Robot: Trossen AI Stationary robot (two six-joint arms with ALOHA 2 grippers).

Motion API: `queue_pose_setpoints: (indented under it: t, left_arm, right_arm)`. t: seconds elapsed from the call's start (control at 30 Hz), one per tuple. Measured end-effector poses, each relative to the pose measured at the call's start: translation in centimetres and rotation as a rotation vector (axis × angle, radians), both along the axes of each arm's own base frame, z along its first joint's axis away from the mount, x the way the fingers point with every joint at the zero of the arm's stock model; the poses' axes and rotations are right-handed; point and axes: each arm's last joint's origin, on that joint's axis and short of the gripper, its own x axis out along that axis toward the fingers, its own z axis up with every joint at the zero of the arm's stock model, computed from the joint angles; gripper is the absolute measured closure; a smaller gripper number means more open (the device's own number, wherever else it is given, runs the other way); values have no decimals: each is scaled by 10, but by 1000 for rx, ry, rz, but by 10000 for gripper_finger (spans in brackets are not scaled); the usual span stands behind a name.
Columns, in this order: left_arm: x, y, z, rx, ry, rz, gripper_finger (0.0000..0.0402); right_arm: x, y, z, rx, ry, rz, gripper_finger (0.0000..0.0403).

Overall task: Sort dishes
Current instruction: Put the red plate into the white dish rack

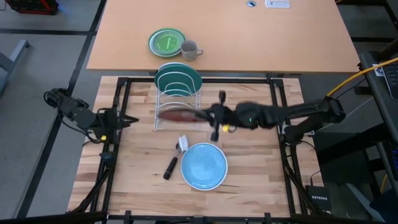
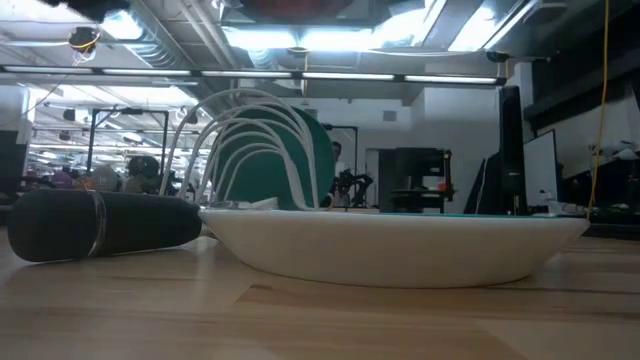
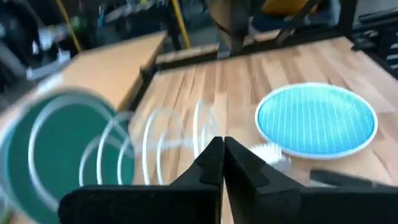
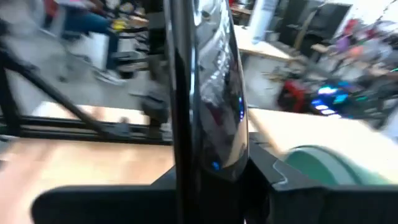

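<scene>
The dark red patterned plate (image 1: 179, 115) stands on edge above the near slots of the white wire rack (image 1: 163, 99), held by my right gripper (image 1: 209, 116), which reaches in from the right. The teal plate (image 1: 178, 79) stands upright in the rack's far slots. The light blue speckled plate (image 1: 204, 166) lies flat on the table near the near edge. My left gripper (image 3: 222, 148) waits shut at the table's left side, touching nothing. The white plate stands in the rack behind the teal plate. My right gripper pinches the dark red plate's rim (image 4: 208, 134) between its two fingers, on the plate's right side. The fingers come in level from the table's right. The plate stands on edge in the hold. Whether its lower rim touches the rack, I cannot tell.
A black cylinder (image 1: 170, 168) and a small white object (image 1: 182, 143) lie left of the light blue plate. A green plate (image 1: 166, 42) and a grey mug (image 1: 189, 50) sit on the far table. Black frame bars (image 1: 118, 99) run along the wooden top's edges.
</scene>
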Motion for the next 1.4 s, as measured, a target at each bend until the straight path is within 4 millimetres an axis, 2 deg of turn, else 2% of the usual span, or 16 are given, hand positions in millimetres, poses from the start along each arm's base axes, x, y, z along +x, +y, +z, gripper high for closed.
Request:
queue_pose_setpoints:
  t: [0.07, 0.17, 0.37, 0.53, 0.7, 0.8, 1.17, 1.4]
  left_arm:
    - [-5, 3, -3, -41, 4, 18, 400]
    - [-8, 5, 0, -50, -31, 12, 400]
    - [-8, 5, 0, -37, -28, 9, 400]
    - [-8, 5, 0, -37, -27, 9, 400]
    - [-8, 5, 0, -36, -27, 9, 400]
    - [-8, 5, 0, -36, -26, 9, 400]
    - [-8, 5, 0, -36, -27, 10, 400]
    - [-8, 5, 0, -36, -27, 10, 400]
  right_arm:
    - [3, -20, 8, -42, 17, -12, 346]
    - [11, -52, 7, -55, 44, 4, 345]
    - [20, -115, -12, -79, 105, 21, 345]
    - [33, -152, -37, -103, 137, 48, 345]
    - [46, -169, -56, -89, 127, 100, 345]
    - [56, -174, -76, -64, 169, 123, 345]
    - [81, -183, -137, 11, 300, 146, 345]
    - [88, -185, -158, 47, 336, 144, 345]
